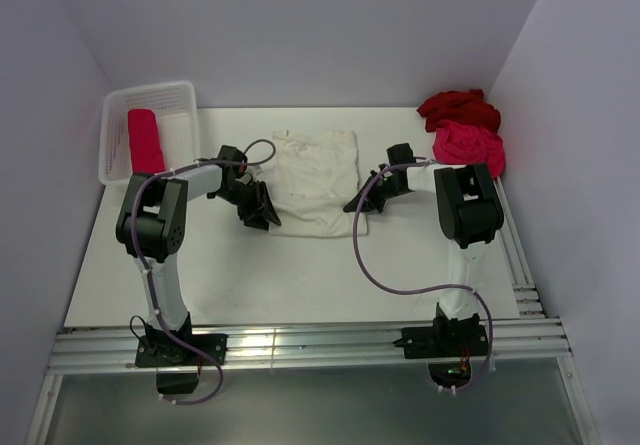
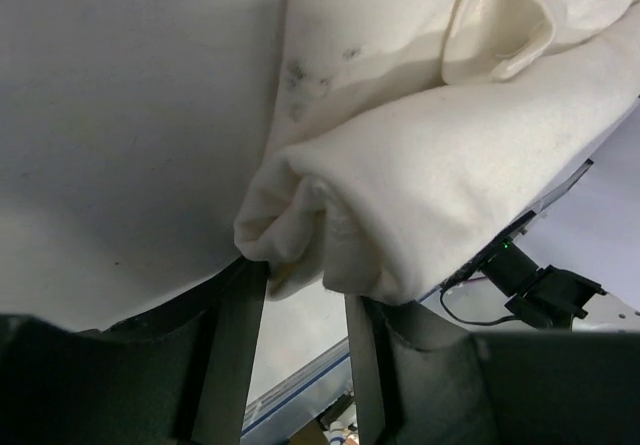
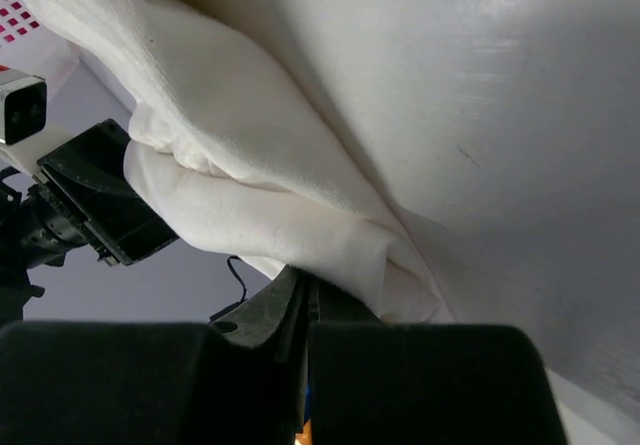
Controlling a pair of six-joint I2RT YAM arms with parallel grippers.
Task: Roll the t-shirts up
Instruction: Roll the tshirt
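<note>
The cream-white t-shirt (image 1: 315, 177) lies flat mid-table, its near hem folded into a thick lip (image 2: 400, 215). At its near left corner my left gripper (image 1: 262, 211) stands open. That lip sits across the fingertips (image 2: 250, 285) with a gap showing below it. At the near right corner my right gripper (image 1: 358, 203) is shut, with the hem's edge (image 3: 330, 245) pinched at the tips. A dark red t-shirt (image 1: 458, 108) and a hot pink one (image 1: 470, 145) are heaped at the far right. A pink-red roll (image 1: 145, 140) stands in the basket.
A white mesh basket (image 1: 185, 100) sits at the far left corner against the back wall. Aluminium rails (image 1: 300, 345) run along the near edge by the arm bases. Purple cables loop from both arms over the table.
</note>
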